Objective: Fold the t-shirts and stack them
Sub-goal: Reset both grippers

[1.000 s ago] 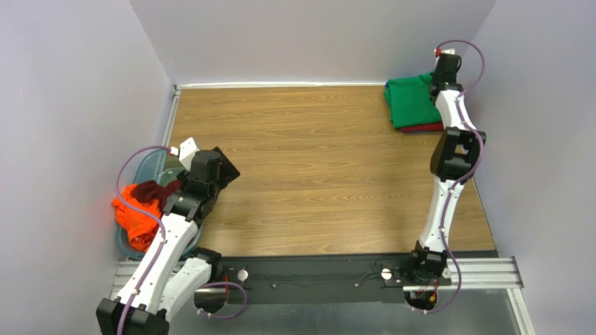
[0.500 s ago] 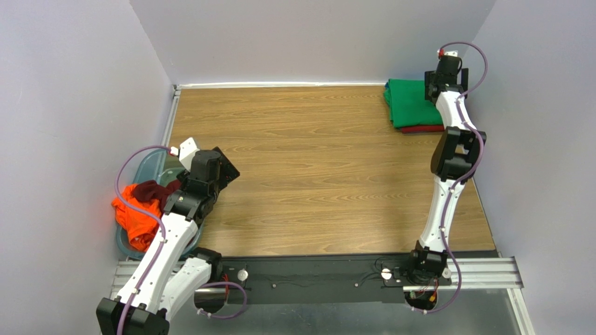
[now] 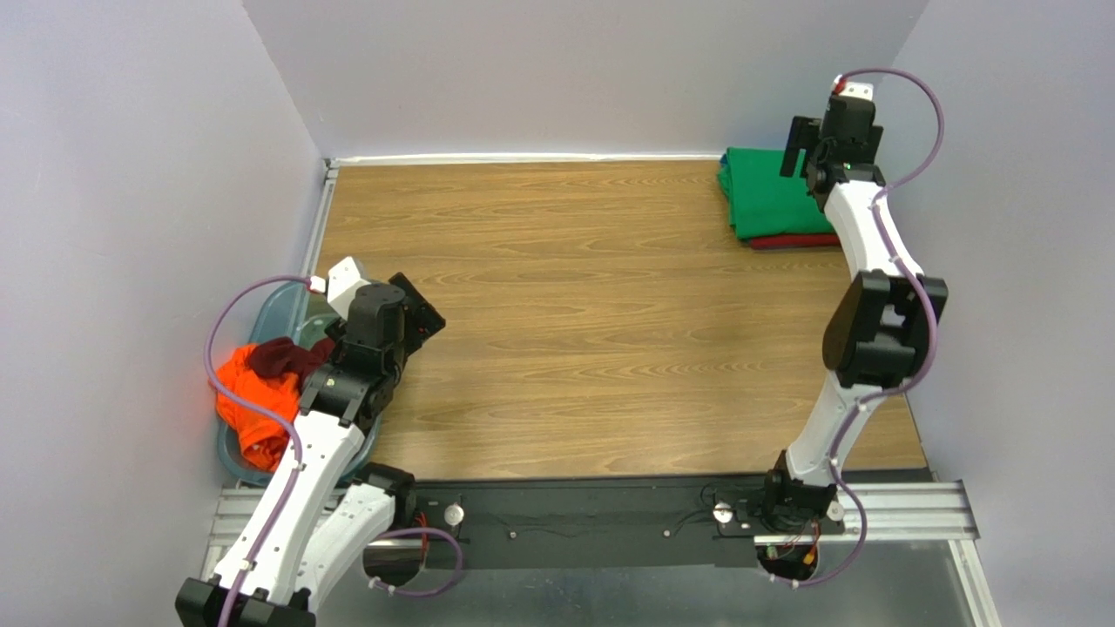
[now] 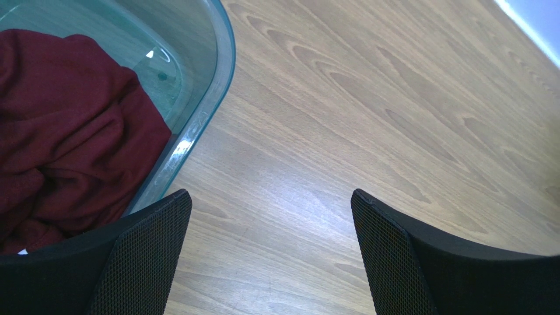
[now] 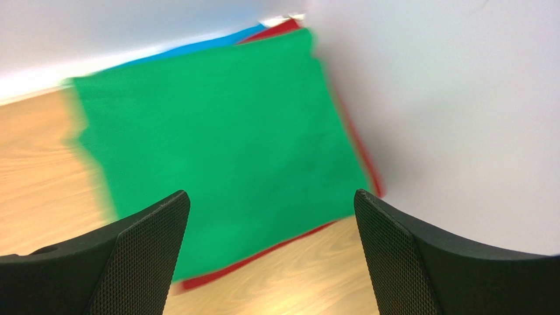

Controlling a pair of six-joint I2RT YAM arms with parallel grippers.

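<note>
At about eight o'clock on the wooden table (image 3: 589, 340), close to the left edge, the left gripper (image 3: 416, 314) hangs low over bare wood just on the three-o'clock side of the translucent bluish tub (image 3: 271, 311). The left wrist view shows its two fingers spread wide with only wood grain between them, so it holds nothing (image 4: 269, 197). The tub's curved rim (image 4: 223, 59) runs past the left finger. Inside the tub lies a crumpled dark maroon t-shirt (image 4: 66, 131). From above, that shirt (image 3: 278, 355) sits on top of a rumpled orange t-shirt (image 3: 249, 399), which spills over the tub's nine-o'clock side. Both are unfolded. Across the table, in the far corner at about one o'clock, a folded stack lies flat against the right wall (image 3: 995, 261). A bright green t-shirt (image 3: 766, 196) is on top, and a red t-shirt (image 3: 801, 241) shows as a strip along the stack's near edge. The right gripper (image 3: 801, 144) is raised above the far side of this stack. In the right wrist view, which is somewhat blurred, its fingers stand wide apart and empty (image 5: 271, 195), with the green shirt (image 5: 217, 144) spread below them. Red (image 5: 263, 259) edges two sides of the stack, and a sliver of a teal-blue t-shirt (image 5: 197, 44) peeks out at the far edge — the bottom layers, it seems.
</note>
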